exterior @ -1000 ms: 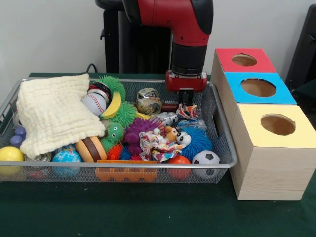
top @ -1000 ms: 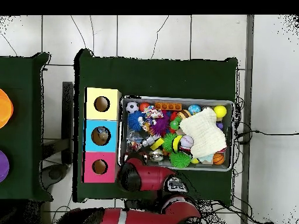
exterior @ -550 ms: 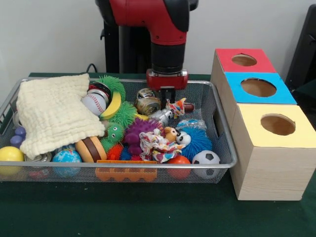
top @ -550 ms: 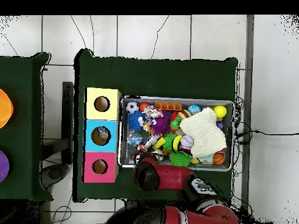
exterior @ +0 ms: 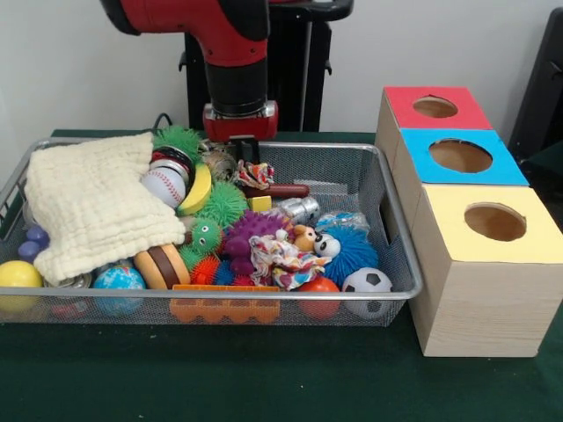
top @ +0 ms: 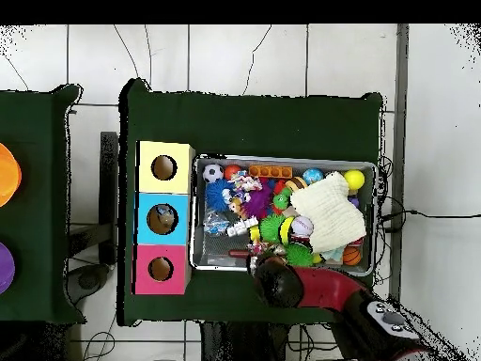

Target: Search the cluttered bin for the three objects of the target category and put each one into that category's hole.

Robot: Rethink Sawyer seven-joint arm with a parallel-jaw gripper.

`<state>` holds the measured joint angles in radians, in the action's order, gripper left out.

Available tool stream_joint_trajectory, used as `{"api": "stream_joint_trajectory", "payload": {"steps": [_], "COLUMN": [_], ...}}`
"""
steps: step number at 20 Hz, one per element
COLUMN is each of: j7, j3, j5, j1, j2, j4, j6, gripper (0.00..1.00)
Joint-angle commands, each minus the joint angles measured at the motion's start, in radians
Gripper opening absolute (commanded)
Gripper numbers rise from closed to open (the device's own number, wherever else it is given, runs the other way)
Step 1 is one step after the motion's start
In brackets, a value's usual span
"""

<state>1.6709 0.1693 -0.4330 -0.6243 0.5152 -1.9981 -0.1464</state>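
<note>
My gripper (exterior: 245, 160) hangs low over the far side of the wire bin (exterior: 398, 257), just right of its middle. A small multicoloured rope toy (exterior: 256, 174) sits right at its tips, and the gripper looks shut on it. A brown stick (exterior: 280, 190) lies just beside the toy. A second rope toy (exterior: 281, 258) lies among the spiky balls near the front. Three boxes stand to the right, with red (exterior: 400, 105), blue (exterior: 422, 163) and yellow (exterior: 444, 215) tops, each with a round hole. From overhead the arm (top: 278, 282) covers the gripper.
A cream cloth (exterior: 92, 202) covers the bin's left part. Around it lie a baseball (exterior: 166, 185), a banana (exterior: 201, 188), a burger toy (exterior: 159, 265), a globe ball (exterior: 119, 281), a soccer ball (exterior: 367, 285), a purple spiky ball (exterior: 251, 229) and a silver can (exterior: 302, 209).
The arm swung left along the bin's far side, from near the boxes to just right of the middle. The small rope toy travelled left with the gripper.
</note>
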Motion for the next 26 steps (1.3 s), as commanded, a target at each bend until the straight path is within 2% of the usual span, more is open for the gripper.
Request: {"api": "stream_joint_trajectory", "payload": {"steps": [1,3,9,11,12,18,26], "j7": [-0.225,-0.228,-0.097,-0.079,-0.068,-0.046,0.026], "j3": [0.191,0.214,0.195,0.199,0.196,0.195,0.149], "j5": [-0.134,-0.158,-0.225,-0.231,-0.244,-0.241,-0.223], "j1": [-0.139,-0.16,-0.134,-0.131,-0.118,-0.107,-0.054], "j2": [-0.019,-0.03,-0.028,-0.038,-0.035,-0.037,-0.017], "j4": [0.119,0.13,0.103,0.106,0.112,0.113,0.09], "j6": [-0.174,-0.186,-0.079,-0.081,-0.088,-0.087,-0.049], "gripper": [0.0,0.0,0.0,0.0,1.0,1.0,1.0]}}
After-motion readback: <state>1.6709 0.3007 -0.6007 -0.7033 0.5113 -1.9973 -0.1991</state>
